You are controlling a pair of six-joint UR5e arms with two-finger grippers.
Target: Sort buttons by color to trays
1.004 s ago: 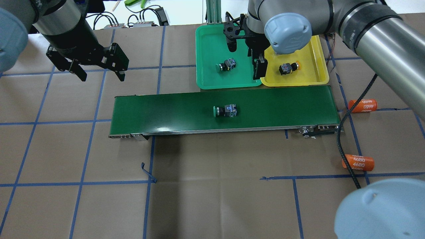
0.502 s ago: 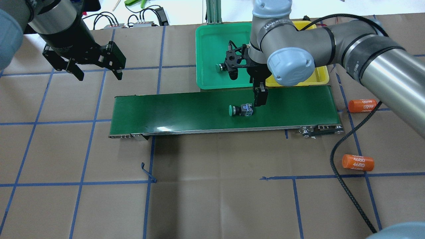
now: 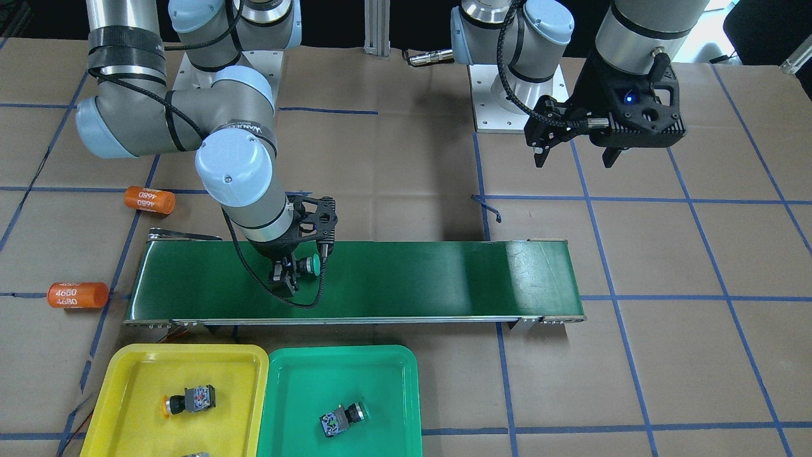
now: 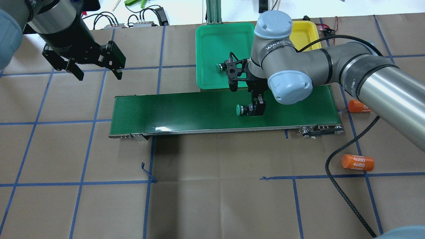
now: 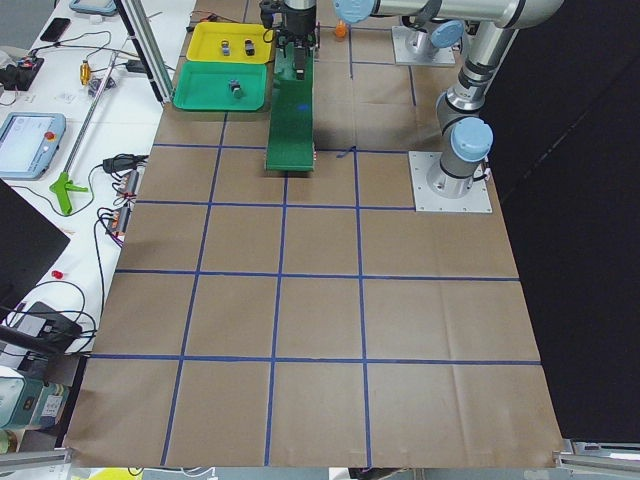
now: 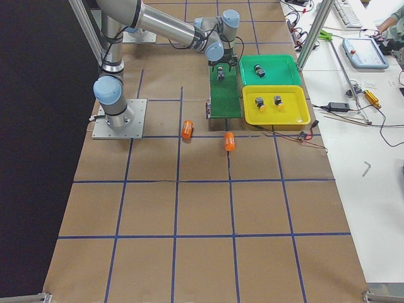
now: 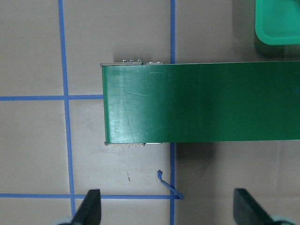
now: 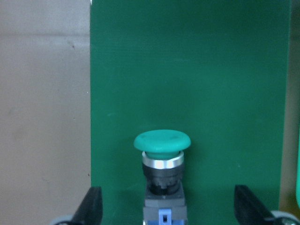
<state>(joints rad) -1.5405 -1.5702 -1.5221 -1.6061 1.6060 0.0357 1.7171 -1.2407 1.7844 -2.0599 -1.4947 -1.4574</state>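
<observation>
At the right wrist camera, the right gripper (image 8: 169, 206) stands with fingers spread on both sides of the green button (image 8: 162, 149) lying on the conveyor belt (image 8: 197, 70); it should close squarely on the block body, not the cap. Overhead, the green tray (image 4: 212, 36) just behind the belt holds another button (image 4: 218, 68) to avoid, and the left gripper (image 4: 99, 77) hangs well apart, fingers spread.

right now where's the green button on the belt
In the overhead view, the green button lies on the conveyor belt, right of its middle, inside the open right gripper, with the green tray just beyond.
</observation>
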